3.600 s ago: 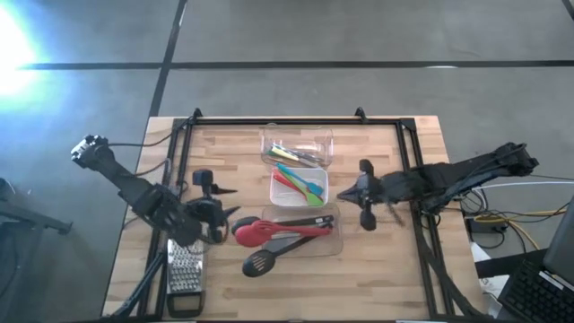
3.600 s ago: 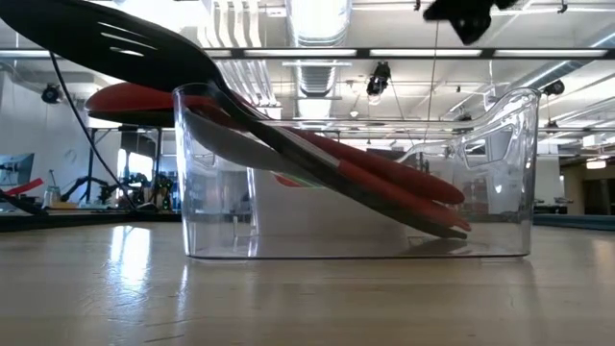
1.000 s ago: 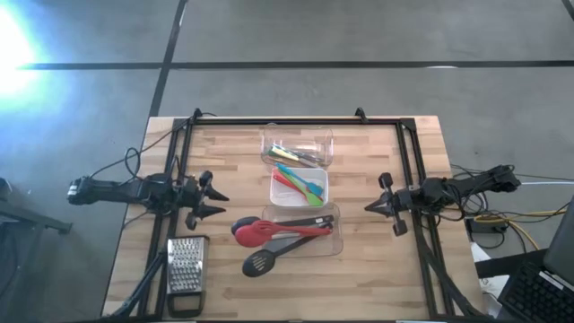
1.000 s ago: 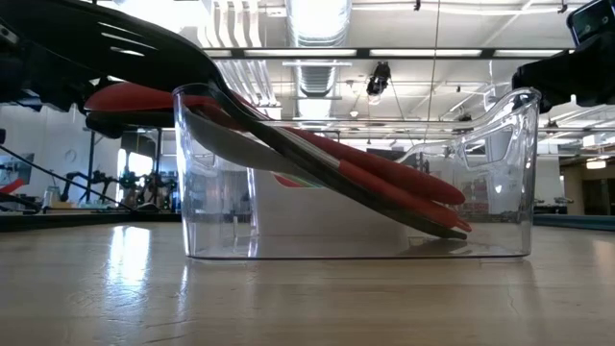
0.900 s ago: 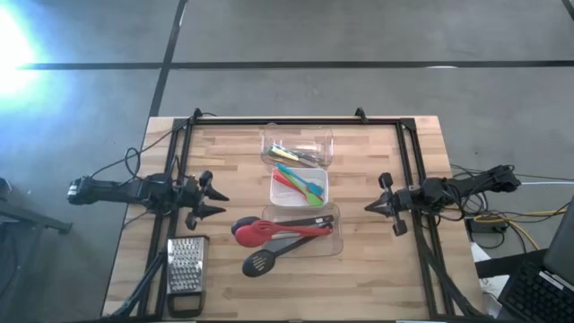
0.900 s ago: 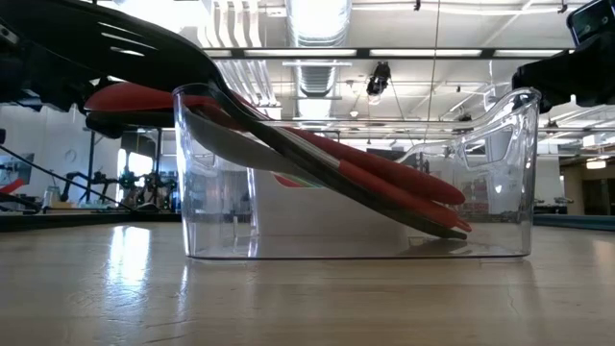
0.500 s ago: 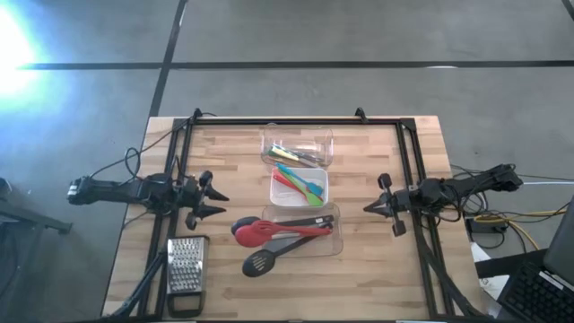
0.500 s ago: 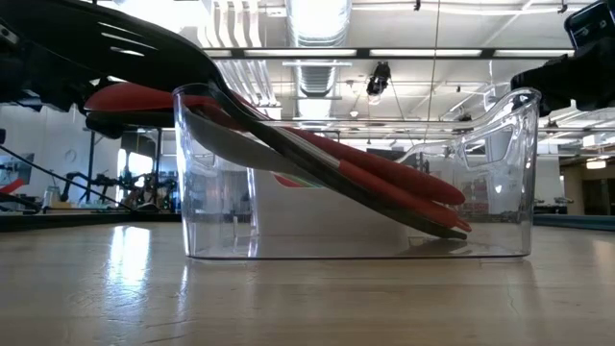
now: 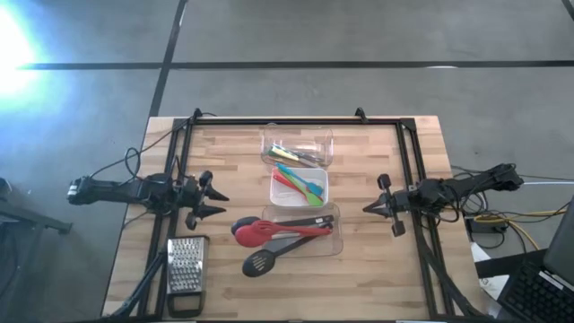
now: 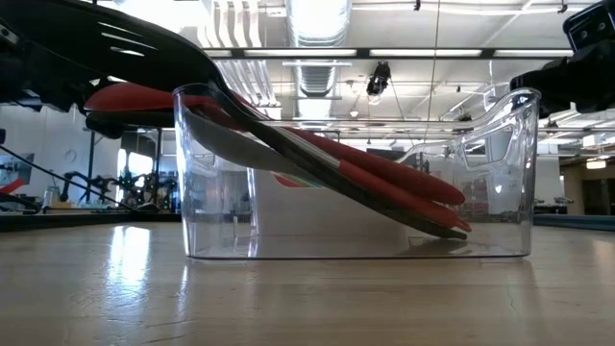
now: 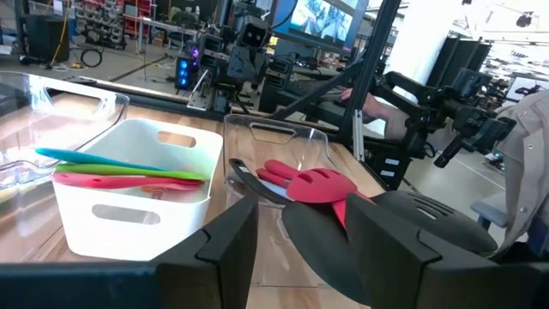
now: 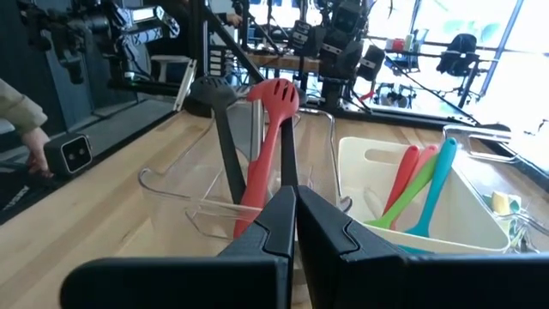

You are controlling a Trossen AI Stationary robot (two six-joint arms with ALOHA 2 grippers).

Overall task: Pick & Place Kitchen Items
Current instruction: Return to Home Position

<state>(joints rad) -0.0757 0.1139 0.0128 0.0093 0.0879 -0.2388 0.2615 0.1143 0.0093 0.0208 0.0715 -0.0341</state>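
The right gripper (image 12: 296,199) hangs over the table (image 12: 103,184), its two fingers pressed together with no gap. Directly ahead stands a clear tub (image 12: 167,184). A red slotted spoon (image 12: 276,93) and a black spoon (image 12: 212,89) lean in it, heads raised above the far rim. Just beside the tub stands a white bin (image 12: 377,161). It holds a red utensil (image 12: 401,178), a green utensil (image 12: 413,197) and a teal utensil (image 12: 434,190). A person's hand (image 12: 34,142) shows beyond the table's edge.

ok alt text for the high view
Three tubs line the middle of a wooden table: a far clear tub, a white tub of bright utensils, a near clear tub with red and black utensils sticking out. The left gripper and right gripper sit at either side, a box grater near the left.
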